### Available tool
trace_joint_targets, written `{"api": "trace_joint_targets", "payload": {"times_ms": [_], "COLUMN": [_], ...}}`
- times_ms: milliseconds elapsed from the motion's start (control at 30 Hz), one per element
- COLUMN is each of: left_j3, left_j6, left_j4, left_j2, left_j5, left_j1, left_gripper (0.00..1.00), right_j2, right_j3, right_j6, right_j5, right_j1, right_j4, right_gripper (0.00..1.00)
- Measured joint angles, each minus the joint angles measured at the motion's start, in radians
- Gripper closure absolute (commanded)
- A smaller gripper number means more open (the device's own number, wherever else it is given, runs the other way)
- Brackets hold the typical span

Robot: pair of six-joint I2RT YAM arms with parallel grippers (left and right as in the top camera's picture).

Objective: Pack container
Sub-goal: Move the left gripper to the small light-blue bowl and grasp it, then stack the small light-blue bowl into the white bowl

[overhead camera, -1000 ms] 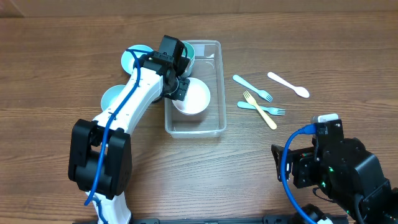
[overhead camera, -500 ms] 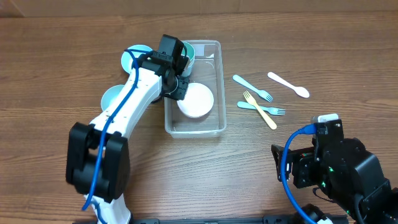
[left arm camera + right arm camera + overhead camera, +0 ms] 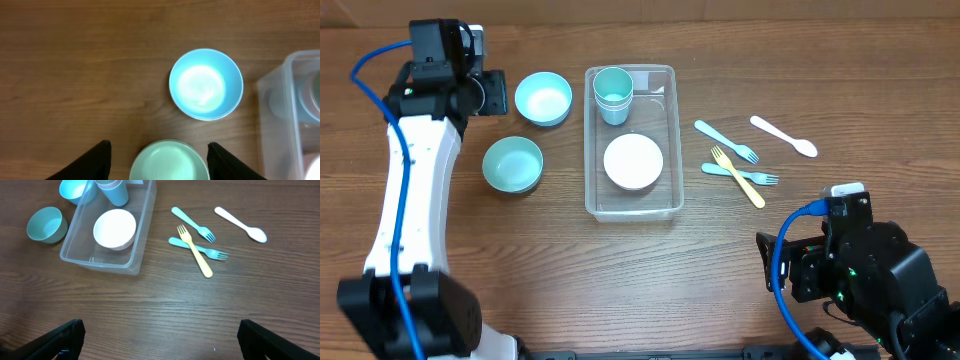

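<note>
A white bowl (image 3: 633, 161) and cups (image 3: 613, 92) are sitting inside the container (image 3: 670, 140); left of it the left fingers (image 3: 97, 162) are hanging spread, empty; the right fingers (image 3: 60, 340) are gaping too.

bin (image 3: 677, 140): one
bowls (image 3: 633, 161) (image 3: 543, 98) (image 3: 512, 164): three, white, blue, green
cups (image 3: 613, 93): two, stacked
forks (image 3: 725, 141) (image 3: 720, 170) (image 3: 750, 190): three, two blue, one yellow
spoon (image 3: 783, 135): one, white

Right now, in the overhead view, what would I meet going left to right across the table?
mint-green bowl → clear container → yellow fork → white spoon
</note>
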Motion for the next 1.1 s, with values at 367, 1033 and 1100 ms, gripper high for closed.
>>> {"api": "trace_joint_targets", "payload": {"times_ms": [367, 1033, 1100], "left_j3": [-0.005, 0.057, 0.099], "left_j6": [0.026, -0.011, -0.011], "left_j4": [0.329, 0.214, 0.156], "left_j2": [0.4, 0.459, 0.33], "left_j5": [0.08, 0.125, 0.118], "left_j1": [0.0, 0.0, -0.001], "left_gripper": [0.26, 0.96, 0.96], "right_j2": [0.0, 0.0, 0.0], "right_j3": [0.0, 0.0, 0.0], "right_j6": [0.0, 0.001, 0.0], "right_j5": [0.0, 0.001, 0.0], "right_j1": [0.0, 0.0, 0.0], "right_j4": [0.0, 0.0, 0.0], "right_gripper": [0.0, 0.0, 0.0]}}
